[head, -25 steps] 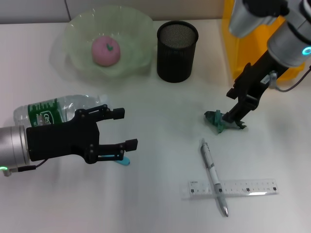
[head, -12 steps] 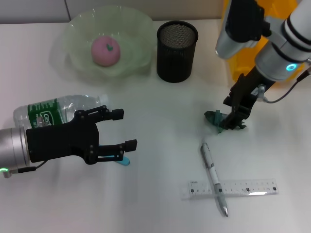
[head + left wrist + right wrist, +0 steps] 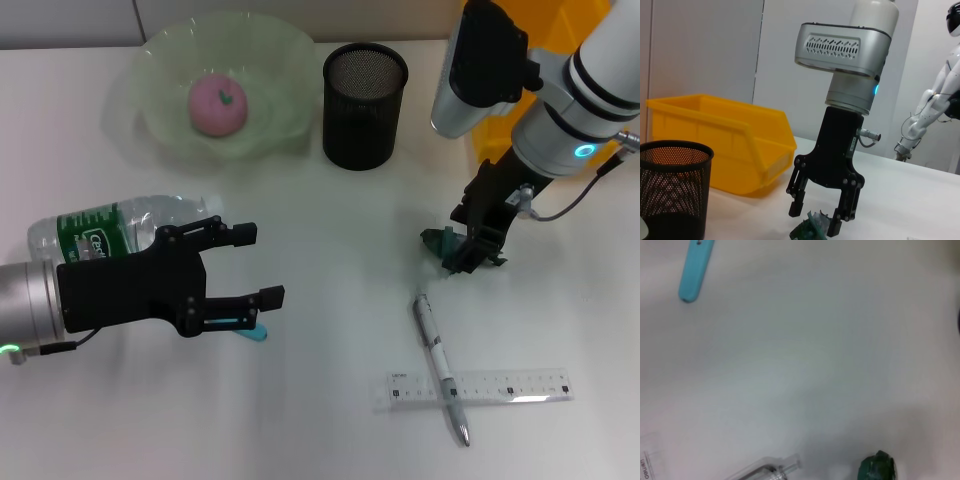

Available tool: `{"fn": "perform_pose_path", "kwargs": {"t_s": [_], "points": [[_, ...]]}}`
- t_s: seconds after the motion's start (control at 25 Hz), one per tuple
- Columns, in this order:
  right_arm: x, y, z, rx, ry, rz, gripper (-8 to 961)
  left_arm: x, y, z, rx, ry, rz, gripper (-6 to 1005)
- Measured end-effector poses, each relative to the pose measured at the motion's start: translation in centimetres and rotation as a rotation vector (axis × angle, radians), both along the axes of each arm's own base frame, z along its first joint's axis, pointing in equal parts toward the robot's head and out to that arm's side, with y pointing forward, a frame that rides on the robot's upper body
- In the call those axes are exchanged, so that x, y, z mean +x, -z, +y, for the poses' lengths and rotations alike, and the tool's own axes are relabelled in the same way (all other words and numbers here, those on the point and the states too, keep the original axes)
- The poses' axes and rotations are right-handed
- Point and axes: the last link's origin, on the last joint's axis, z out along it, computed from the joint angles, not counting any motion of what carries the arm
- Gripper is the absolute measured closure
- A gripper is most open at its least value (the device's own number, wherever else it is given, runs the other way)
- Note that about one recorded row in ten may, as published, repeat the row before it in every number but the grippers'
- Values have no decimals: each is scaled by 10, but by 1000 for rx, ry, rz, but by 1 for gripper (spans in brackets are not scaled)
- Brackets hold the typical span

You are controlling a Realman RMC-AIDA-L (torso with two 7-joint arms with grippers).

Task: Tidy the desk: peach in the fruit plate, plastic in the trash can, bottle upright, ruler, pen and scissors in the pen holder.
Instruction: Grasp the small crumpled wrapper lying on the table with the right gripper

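The right end effector [image 3: 470, 245], at the right of the head view, is matte black with two linked fingers ending in blocky tips. Its black mount widens into a silver-white cylinder ringed by a black band, with a small cyan light glowing on it. A thin dark cable loops from a metal plug on its side. A grey housing with rows of slanted vent slots sits above it in the left wrist view.

The left end effector [image 3: 255, 265], at the lower left, is likewise black, bolted to a brushed-silver cylinder showing a green light and a dark cable beneath.
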Motion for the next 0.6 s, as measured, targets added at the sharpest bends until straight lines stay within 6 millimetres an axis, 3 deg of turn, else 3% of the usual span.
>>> {"fn": "perform_pose_path", "kwargs": {"t_s": [0.6], "points": [[2, 1, 0, -1, -8, -2, 372, 0, 1, 0, 0, -5, 0, 159]]}}
